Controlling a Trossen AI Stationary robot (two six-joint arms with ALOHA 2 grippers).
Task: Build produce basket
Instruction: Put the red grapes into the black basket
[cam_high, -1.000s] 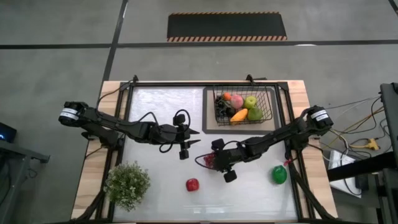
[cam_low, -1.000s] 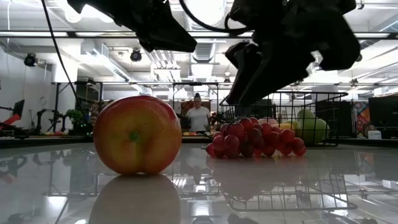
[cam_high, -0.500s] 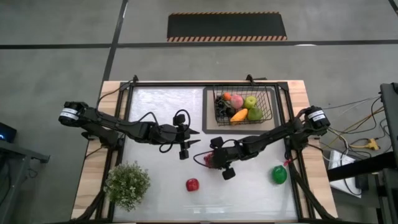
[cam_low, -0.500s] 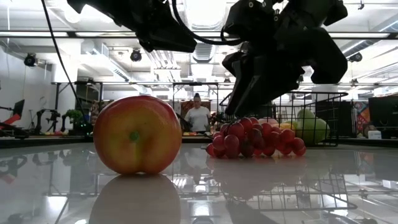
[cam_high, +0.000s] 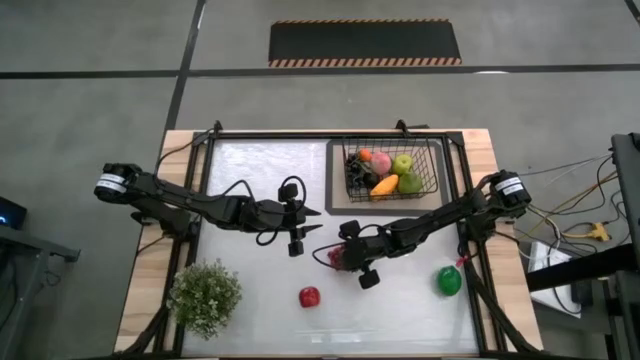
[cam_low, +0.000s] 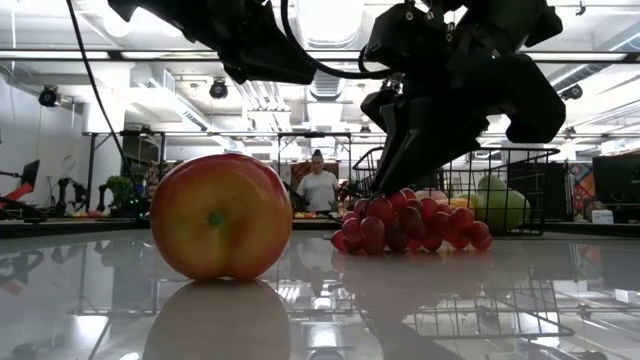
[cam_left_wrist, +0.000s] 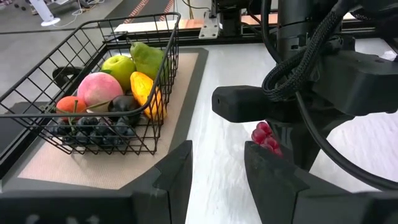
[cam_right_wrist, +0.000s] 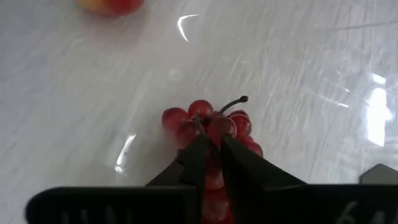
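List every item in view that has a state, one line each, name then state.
red grapes: on the table, pinched by the right end effector.
right end effector: down over the grapes, fingers closed on them.
left end effector: waiting above mid-table, slightly open, holding nothing.
basket: upright, partly filled with fruit.
red apple: loose on the table.
green pepper: loose on the table.
potted plant: upright at the table's corner.

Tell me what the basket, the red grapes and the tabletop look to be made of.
Basket: thin black wire, likely coated metal; its open grid shows the fruit inside.
Red grapes: probably glossy moulded plastic; smooth, even beads with small highlights and a stiff dark stem.
Tabletop: smooth, glossy white sheet, possibly laminate or acrylic; it mirrors the red apple and ceiling lights. Its border looks like pale wood.
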